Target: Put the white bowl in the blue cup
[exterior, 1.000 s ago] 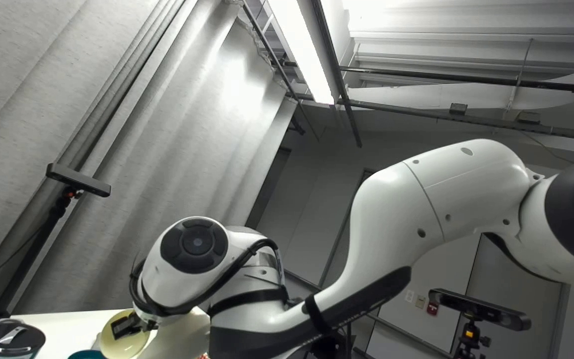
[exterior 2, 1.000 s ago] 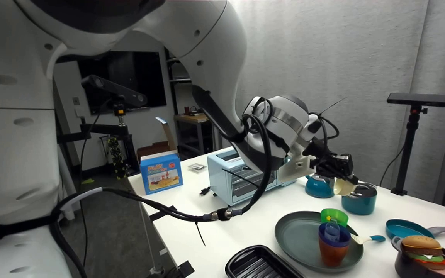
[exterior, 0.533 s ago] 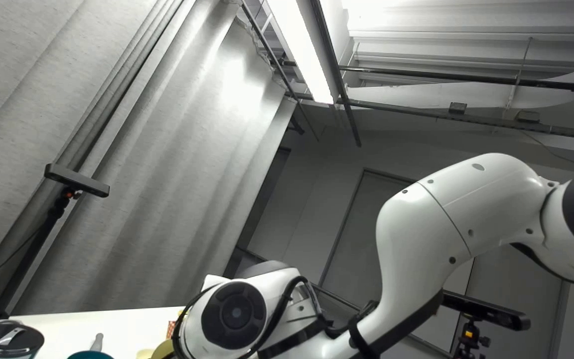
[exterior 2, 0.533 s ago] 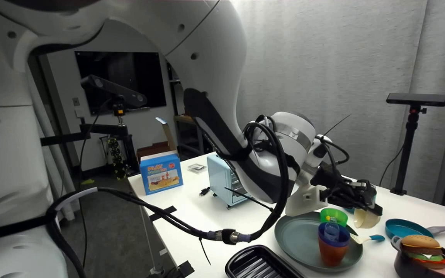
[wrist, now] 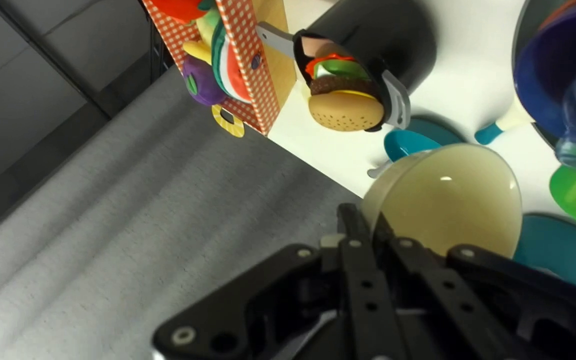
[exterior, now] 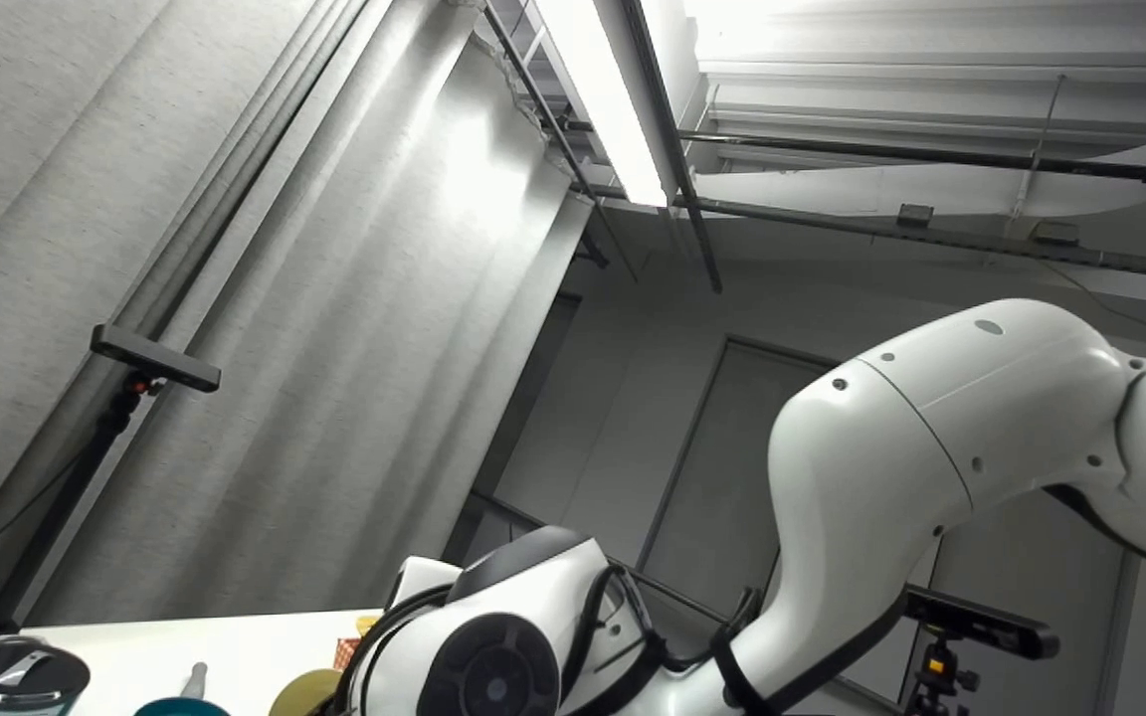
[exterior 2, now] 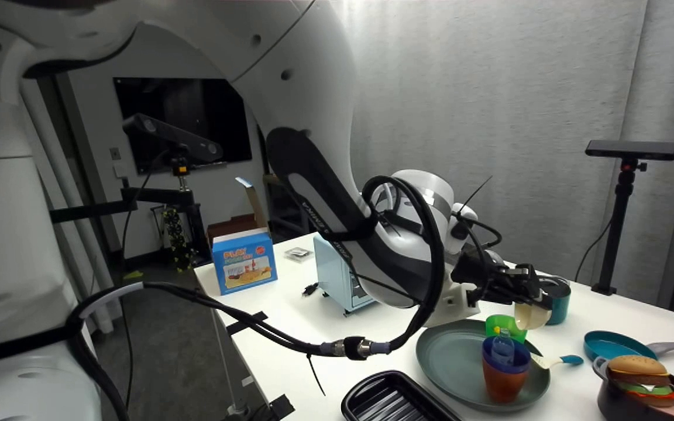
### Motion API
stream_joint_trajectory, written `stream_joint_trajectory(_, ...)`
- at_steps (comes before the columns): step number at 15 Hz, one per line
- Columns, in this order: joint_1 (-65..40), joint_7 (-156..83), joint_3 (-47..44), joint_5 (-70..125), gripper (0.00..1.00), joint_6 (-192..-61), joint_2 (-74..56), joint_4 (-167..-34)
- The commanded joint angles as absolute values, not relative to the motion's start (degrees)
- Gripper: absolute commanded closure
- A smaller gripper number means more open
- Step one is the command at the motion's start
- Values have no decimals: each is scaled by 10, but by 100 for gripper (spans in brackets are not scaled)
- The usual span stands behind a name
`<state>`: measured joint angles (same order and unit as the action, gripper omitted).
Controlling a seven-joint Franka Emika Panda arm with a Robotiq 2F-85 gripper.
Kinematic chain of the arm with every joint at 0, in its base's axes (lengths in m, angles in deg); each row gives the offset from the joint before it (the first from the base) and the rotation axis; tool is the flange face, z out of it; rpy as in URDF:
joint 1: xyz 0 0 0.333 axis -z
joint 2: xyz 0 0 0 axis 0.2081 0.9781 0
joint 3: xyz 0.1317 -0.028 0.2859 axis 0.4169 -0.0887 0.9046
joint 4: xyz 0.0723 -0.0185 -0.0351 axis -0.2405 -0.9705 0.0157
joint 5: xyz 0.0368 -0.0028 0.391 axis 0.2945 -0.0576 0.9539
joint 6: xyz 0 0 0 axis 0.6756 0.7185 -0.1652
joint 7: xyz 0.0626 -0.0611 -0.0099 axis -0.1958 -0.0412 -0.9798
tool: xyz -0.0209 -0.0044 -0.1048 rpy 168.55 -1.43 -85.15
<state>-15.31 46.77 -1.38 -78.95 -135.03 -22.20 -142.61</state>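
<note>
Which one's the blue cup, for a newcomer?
On the white table, find the big grey-green plate. On it, the blue cup tops an orange cup. Its colour and the clear bottle inside set it apart from the green cup nearby.

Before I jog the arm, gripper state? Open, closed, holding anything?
Gripper: closed, holding the bowl by its edge, one side of the jaws inside it and one outside.

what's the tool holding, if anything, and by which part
The tool holds the white bowl, pinched at its rim.
</note>
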Motion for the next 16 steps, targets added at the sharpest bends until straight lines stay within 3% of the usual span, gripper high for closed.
stream_joint_trajectory(1,-140,540,6,-867,99,-1339,-232,-1448)
stream_joint_trajectory(16,-124,805,20,-1075,99,-1295,-197,-1479)
